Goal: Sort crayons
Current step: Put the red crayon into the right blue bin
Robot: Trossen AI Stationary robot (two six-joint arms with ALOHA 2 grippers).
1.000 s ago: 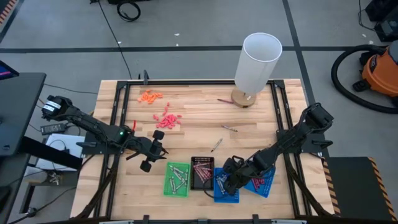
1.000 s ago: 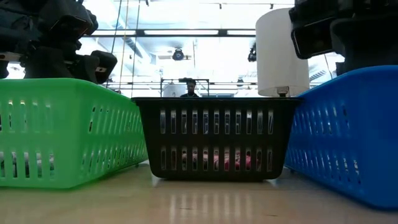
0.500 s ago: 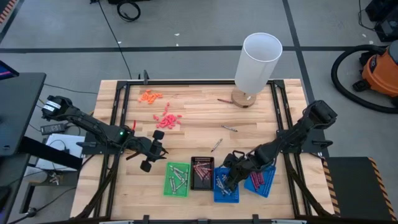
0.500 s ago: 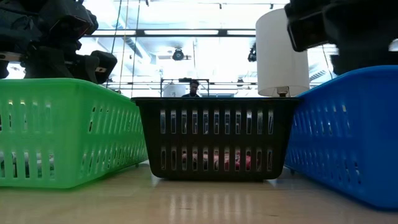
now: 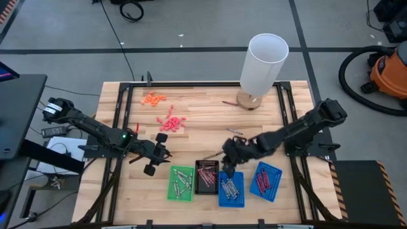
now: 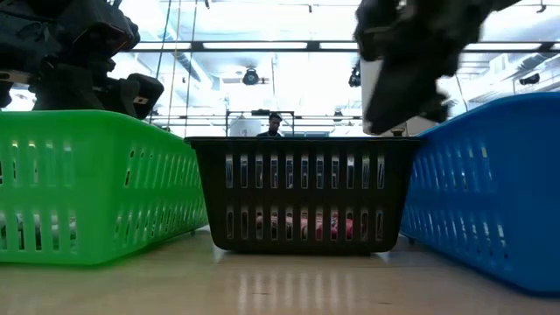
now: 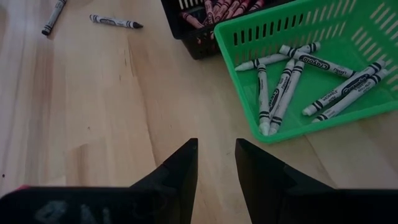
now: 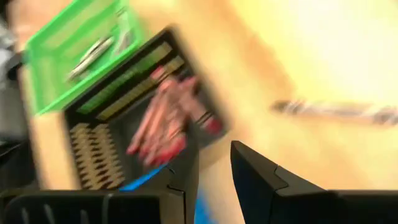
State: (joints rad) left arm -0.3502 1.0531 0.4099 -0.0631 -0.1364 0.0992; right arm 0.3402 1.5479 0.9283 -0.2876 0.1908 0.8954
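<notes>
On the left, the left end effector [image 5: 150,161] hangs over bare tabletop [image 5: 203,121], its fingers [image 7: 180,171] parted by a narrow gap with nothing between them. Just beside it sits the green tray [image 5: 180,183], holding grey-silver crayons [image 7: 283,84]. Next along, touching it, the black tray [image 5: 206,177] with pinkish-red and maroon crayons [image 5: 206,174]. Over the black tray's far right corner hovers the right end effector [image 5: 227,160]; its fingers [image 8: 252,171] stand slightly apart and nothing is in them. Below it, the blue tray [image 5: 231,189] carries more grey crayons. A second blue tray [image 5: 266,181], further right, holds reddish ones. Loose crayons lie on the tabletop too: one [image 5: 220,149] just beside the right end effector, another [image 5: 234,131] a little beyond, a third [image 5: 229,102] near the white cylinder [image 5: 263,62].
</notes>
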